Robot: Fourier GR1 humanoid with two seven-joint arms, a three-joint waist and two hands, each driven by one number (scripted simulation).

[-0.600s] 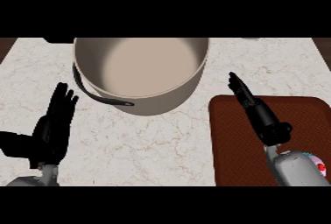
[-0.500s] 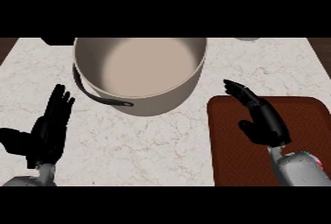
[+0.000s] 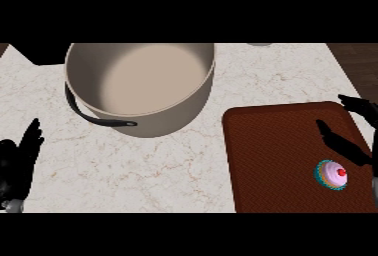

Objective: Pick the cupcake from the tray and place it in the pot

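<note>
Cupcake [image 3: 334, 174], pink-frosted with a red cherry on top and a teal paper case, sits on the dark brown rectangular tray [image 3: 280, 150], just below and slightly inward of the right hand [image 3: 353, 135]. That black hand comes in from the right edge, its fingers spread wide and straight over the tray's outer side, holding nothing; one finger lies just above the cupcake, though whether it touches the frosting cannot be told. The large beige round pot [image 3: 140, 85] with its black side handle stands well away from that hand, up and across the pale marble counter [image 3: 148, 170], its mouth open and nothing visible inside. The left hand [image 3: 18, 162] shows at the lower left edge, fingers straight and up, at rest on its own side of the pot.

Judging by this layout, the task is at its first step: the approach to the cupcake, with no grasp made. The next move would call for the right hand to drop slightly toward the cupcake, centre on it and curl fingers and thumb round the paper case rather than the soft frosting, then lift it clear of the tray before carrying it across to the pot.
</note>
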